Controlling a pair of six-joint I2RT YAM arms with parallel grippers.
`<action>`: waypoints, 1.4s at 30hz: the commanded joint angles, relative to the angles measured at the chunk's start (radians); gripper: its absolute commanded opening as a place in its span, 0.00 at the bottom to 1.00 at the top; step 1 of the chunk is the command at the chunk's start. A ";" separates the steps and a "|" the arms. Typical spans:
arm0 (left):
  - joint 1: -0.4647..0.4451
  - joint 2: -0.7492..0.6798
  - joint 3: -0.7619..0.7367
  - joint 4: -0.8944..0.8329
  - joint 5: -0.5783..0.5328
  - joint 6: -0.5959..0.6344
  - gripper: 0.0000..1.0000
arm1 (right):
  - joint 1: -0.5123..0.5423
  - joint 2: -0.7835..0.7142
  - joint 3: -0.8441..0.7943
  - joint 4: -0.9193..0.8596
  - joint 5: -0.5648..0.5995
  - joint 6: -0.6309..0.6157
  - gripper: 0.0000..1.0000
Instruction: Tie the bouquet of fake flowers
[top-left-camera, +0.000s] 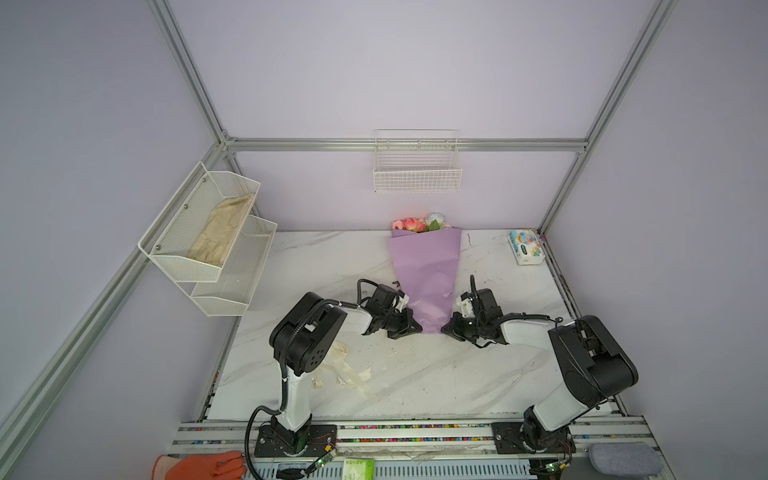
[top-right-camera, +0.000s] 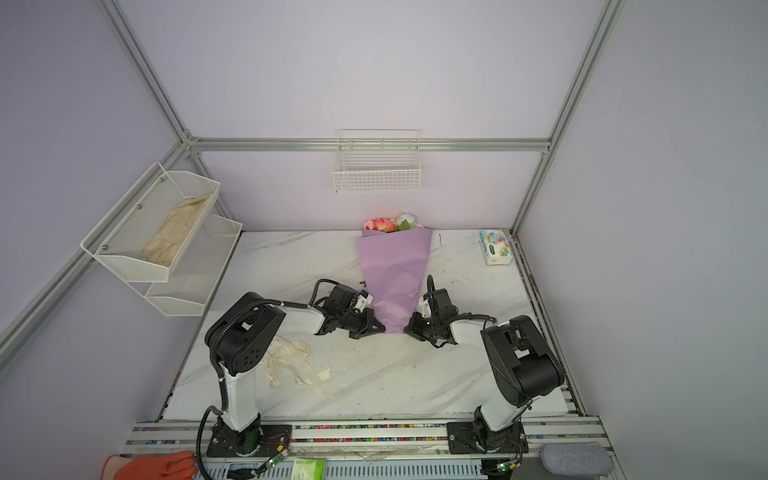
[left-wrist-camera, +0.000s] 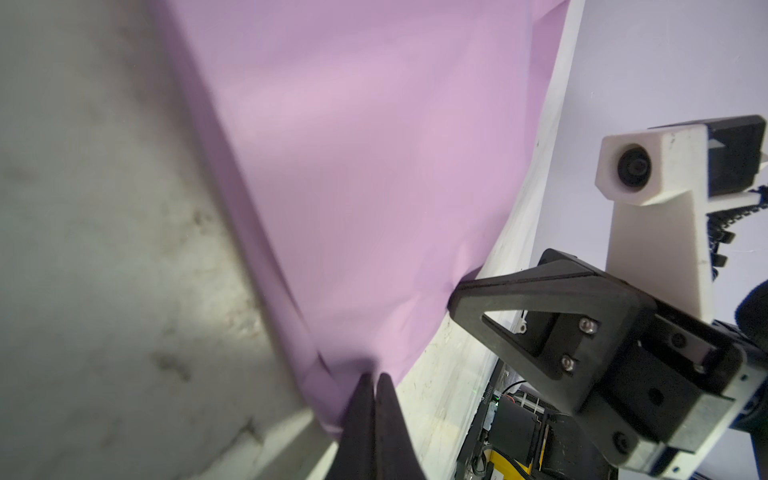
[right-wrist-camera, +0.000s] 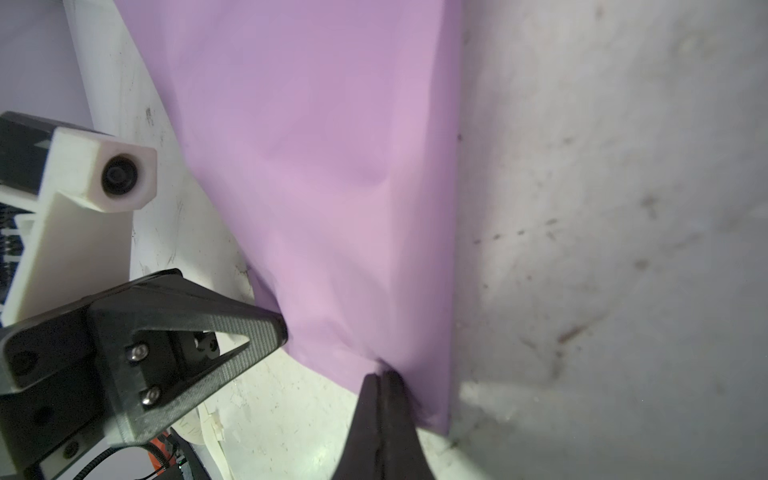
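A loose cream ribbon (top-right-camera: 286, 353) lies on the marble table (top-left-camera: 436, 382) beside the left arm. Farther in, the left gripper (top-left-camera: 417, 329) and right gripper (top-left-camera: 444, 328), each with its jaws pressed together, touch opposite sides of the narrow end of the bouquet of fake flowers (top-left-camera: 426, 270). It lies flat mid-table, its lilac cone widening towards the back wall, where the blooms rest.

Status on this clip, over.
Left gripper and right gripper both shut on bouquet, narrow end. Bouquet flat, untied. Ribbon lies loose, unused; nothing blocking.
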 joint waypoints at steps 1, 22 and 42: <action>0.009 -0.037 -0.008 -0.041 -0.012 -0.013 0.05 | -0.019 -0.067 0.034 -0.092 0.046 -0.008 0.00; 0.148 -0.731 -0.259 -0.405 -0.305 0.081 0.31 | 0.234 -0.310 0.097 -0.144 0.130 0.039 0.26; 0.438 -1.269 -0.303 -1.063 -0.836 0.021 0.85 | 0.966 0.244 0.524 -0.102 0.582 -0.186 0.41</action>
